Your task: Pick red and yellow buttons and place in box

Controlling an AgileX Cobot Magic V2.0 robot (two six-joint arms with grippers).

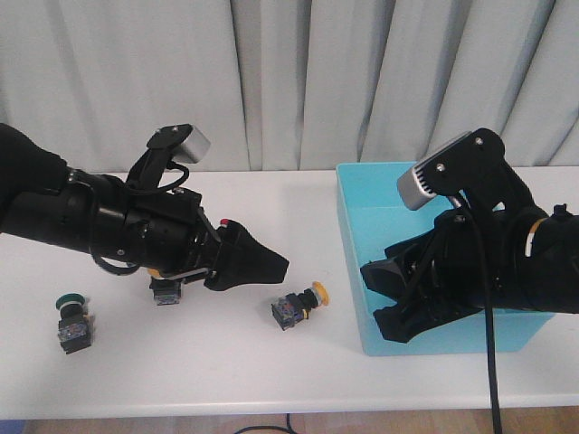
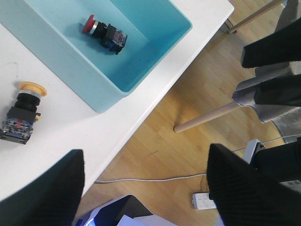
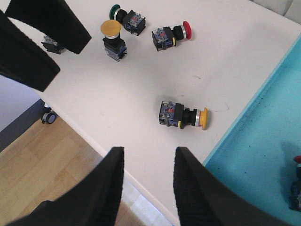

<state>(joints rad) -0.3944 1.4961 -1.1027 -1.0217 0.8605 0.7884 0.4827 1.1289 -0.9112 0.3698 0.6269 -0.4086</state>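
Across a white table [image 1: 271,362], two black arms are facing each other, a turquoise box [image 1: 357,271] sitting at right.
Lower centre, a yellow button [image 1: 298,307] is lying on its side just left of the box. Only the wrist views are showing a red button [image 2: 104,33] lying inside it. The left gripper [image 1: 271,265] is hovering with fingers spread, holding nothing; the right gripper [image 1: 384,298] is partly closed and empty over the box's near-left corner. The yellow button is lying between the arms.
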